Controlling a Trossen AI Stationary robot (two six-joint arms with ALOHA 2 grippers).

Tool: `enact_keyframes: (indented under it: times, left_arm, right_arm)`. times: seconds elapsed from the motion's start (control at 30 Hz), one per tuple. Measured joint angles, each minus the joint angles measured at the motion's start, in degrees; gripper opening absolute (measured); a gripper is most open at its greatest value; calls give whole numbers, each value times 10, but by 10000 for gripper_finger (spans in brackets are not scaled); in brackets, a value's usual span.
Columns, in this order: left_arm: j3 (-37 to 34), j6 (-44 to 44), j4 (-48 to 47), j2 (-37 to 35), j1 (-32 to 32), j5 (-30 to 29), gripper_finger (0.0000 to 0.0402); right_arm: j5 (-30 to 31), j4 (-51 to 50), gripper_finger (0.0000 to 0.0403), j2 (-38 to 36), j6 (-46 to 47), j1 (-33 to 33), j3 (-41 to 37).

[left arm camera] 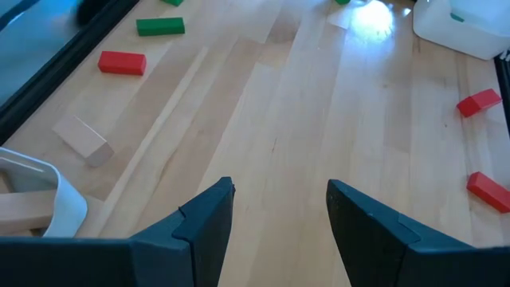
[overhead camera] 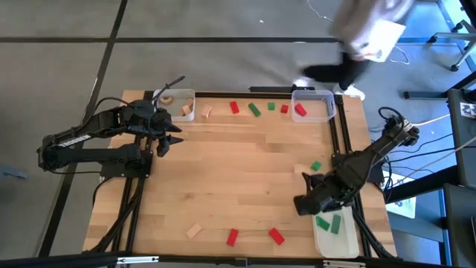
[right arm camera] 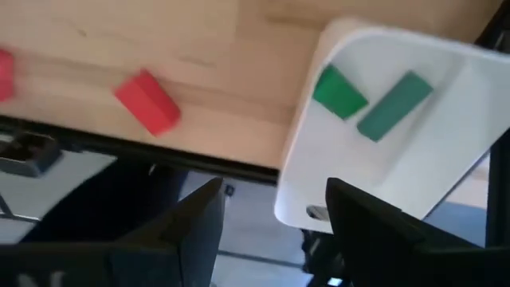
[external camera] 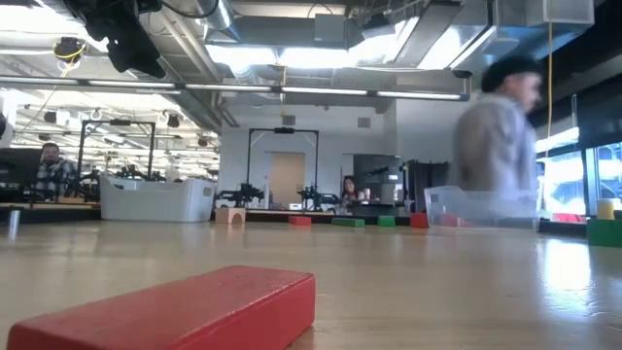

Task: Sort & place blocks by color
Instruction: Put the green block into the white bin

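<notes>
Red, green and tan blocks lie flat on the wooden table. Along the far edge are two red blocks [overhead camera: 234, 108], two green blocks [overhead camera: 254, 109] and a tan block [overhead camera: 207, 112]. At the near edge lie a tan block [overhead camera: 194, 231] and two red blocks [overhead camera: 232, 237] [right arm camera: 147, 101]. One green block [overhead camera: 316, 166] lies near the right edge. My left gripper [overhead camera: 172, 135] [left arm camera: 279, 207] hovers open over bare table at the far left. My right gripper [overhead camera: 303, 202] [right arm camera: 275, 215] is open above the near right corner, beside the white tray [right arm camera: 446, 159], which holds two green blocks [right arm camera: 339, 92].
A clear bin [overhead camera: 182, 100] at the far left holds tan blocks [overhead camera: 186, 110]; a second clear bin [overhead camera: 316, 103] at the far right holds a red block [overhead camera: 300, 110]. A person [overhead camera: 364, 37] stands beyond the far right corner. The middle of the table is bare wood.
</notes>
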Motion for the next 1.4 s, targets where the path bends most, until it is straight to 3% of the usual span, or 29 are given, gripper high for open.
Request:
enact_keyframes:
  times: [0.43,0.63,0.83,1.1,1.4]
  left_arm:
    - [0,-2,0,0,0,0,195]
    - [0,-5,0,0,0,0,195]
    - [0,-5,1,0,0,0,195]
    - [0,-8,2,0,0,0,195]
    - [0,-20,2,0,0,-5,195]
  right_arm:
    - [89,-214,220,0,-150,-148,0]
    - [162,-216,220,3,-328,-239,-3]
    - [190,-213,220,5,-461,-332,-6]
    - [162,-190,220,5,-606,-412,-103]
    - [102,-43,220,5,-702,-443,-236]
